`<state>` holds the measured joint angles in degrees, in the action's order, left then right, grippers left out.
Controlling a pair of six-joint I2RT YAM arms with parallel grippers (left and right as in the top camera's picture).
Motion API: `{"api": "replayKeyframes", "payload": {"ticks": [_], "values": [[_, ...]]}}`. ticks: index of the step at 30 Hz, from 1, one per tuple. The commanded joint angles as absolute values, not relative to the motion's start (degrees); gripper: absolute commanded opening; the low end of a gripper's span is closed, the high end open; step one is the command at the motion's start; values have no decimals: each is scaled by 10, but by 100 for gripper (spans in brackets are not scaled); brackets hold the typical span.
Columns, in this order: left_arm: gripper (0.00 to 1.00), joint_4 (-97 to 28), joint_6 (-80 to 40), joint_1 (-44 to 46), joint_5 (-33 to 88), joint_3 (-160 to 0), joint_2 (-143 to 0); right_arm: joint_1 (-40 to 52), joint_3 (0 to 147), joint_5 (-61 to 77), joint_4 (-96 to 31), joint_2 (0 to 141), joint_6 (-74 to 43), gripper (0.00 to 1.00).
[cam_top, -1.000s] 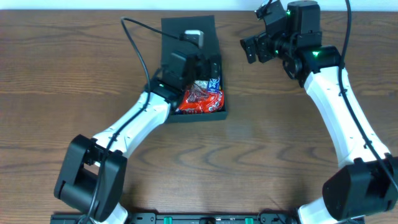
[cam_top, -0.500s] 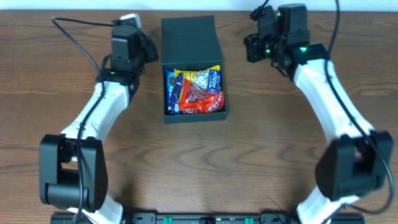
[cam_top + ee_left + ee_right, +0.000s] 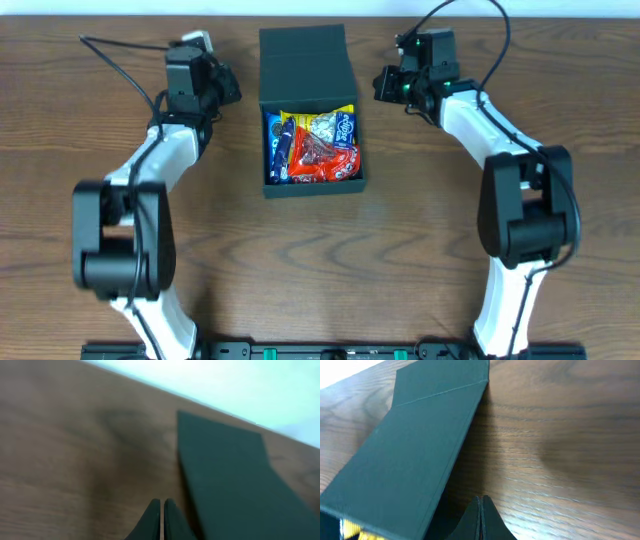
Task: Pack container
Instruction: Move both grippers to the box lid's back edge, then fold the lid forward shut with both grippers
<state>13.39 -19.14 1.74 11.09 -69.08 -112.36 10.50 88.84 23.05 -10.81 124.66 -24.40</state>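
One container (image 3: 302, 62), long axis near-far, lid toward tabletop (image 3: 440, 260) far edge. Left end effector (image 3: 162, 506), right end effector (image 3: 480, 501): closed, empty.

container (image 3: 302, 60): matte card | table (image 3: 430, 240): wood grain | packets (image 3: 320, 150): glossy

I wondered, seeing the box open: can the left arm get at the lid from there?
Probably yes. Its shut tool sits close beside the lid, with only table between them and nothing lying on the lid.
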Motion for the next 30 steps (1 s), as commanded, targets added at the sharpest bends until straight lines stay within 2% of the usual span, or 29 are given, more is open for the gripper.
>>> {"api": "replayKeyframes", "payload": {"ticks": [1,3,13,18,30], "values": [[6,137,-250,-3,188,-742,-1182,100,889,260,-96,1268,-302,2],[5,131,-266,-6,239,-788,-1229,100,889,265,-90,1277,-302,1],[6,-43,-285,5,281,-992,-1358,93,908,342,-40,1342,-328,2],[6,-58,-329,9,288,-1003,-1378,96,948,350,-37,1374,-328,2],[6,-63,-339,32,333,-1003,-1381,102,990,403,-3,1403,-324,2]]}}
